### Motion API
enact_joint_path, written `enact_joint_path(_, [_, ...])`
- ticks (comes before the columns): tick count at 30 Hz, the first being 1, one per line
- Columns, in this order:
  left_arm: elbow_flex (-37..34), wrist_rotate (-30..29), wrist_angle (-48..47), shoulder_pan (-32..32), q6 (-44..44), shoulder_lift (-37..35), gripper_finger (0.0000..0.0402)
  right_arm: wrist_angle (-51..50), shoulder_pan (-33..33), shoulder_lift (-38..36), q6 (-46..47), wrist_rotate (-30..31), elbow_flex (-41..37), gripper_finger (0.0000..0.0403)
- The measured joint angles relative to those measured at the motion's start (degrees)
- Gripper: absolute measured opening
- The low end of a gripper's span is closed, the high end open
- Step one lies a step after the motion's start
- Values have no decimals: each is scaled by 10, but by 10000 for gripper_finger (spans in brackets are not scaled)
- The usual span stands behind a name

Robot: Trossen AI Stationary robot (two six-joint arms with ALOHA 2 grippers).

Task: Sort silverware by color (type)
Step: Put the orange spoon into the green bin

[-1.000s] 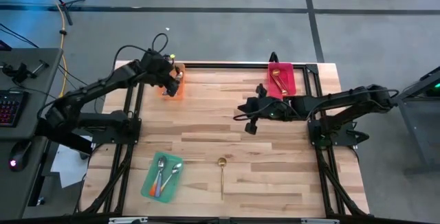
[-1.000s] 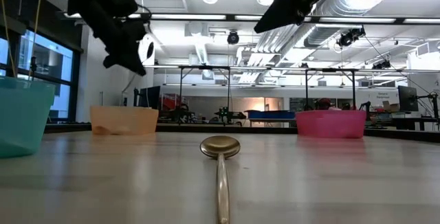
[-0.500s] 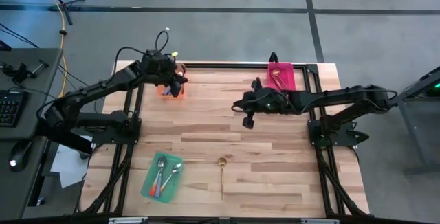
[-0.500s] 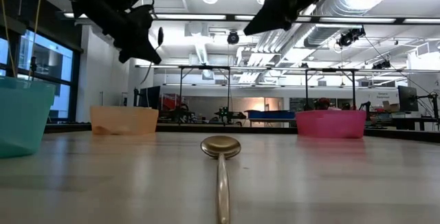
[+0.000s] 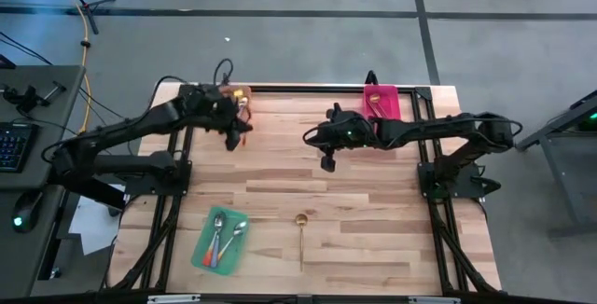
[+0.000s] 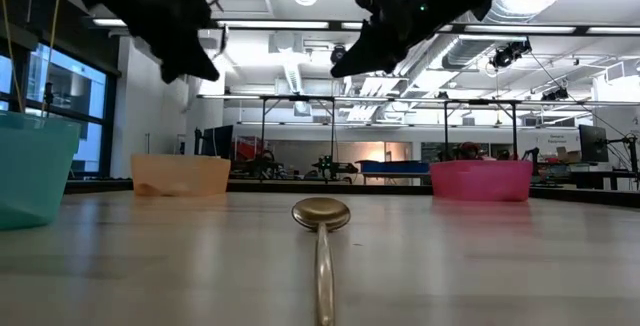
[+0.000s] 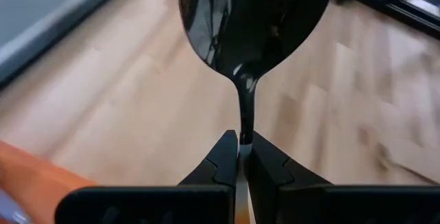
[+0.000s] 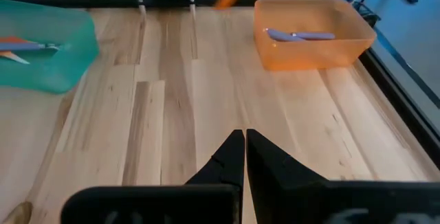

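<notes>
Left gripper (image 7: 240, 157) clamped on a spoon (image 7: 256, 25) beside the orange tray (image 8: 313, 33), orange handle showing past the fingers. Right gripper (image 8: 244, 148) pressed together, empty, above mid-table. Gold spoon (image 5: 301, 234) lying near the front edge, apart from the green tray (image 5: 207, 246).

The middle of the desk (image 5: 373, 201) is bare wood, so a claw can pass there freely. One gold spoon (image 5: 301, 236) lies alone near the front edge, with open wood on every side of it. The green tray (image 5: 220, 239) stands at the front left corner, the orange tray (image 8: 313, 31) at the back left, and the pink tray (image 5: 383, 100) at the back right, so the corners are taken. Above the back part, the left claw (image 5: 237, 133) with its spoon (image 7: 254, 18) and the right claw (image 5: 326, 162) hang in the air, well apart, with a free gap between them.
</notes>
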Motion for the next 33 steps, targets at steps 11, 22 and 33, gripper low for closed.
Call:
enact_joint_path(11, [23, -183, -210, -314, -323, -107, 3, 18, 12, 8, 12, -1, 0, 0])
enact_joint_path(22, [24, -294, -211, -599, -583, -8, 3, 95, 61, 67, 31, -1, 0, 0])
enact_joint_path(33, [24, -301, -121, -700, -768, 106, 3, 120, 97, 90, 43, 10, 0, 0])
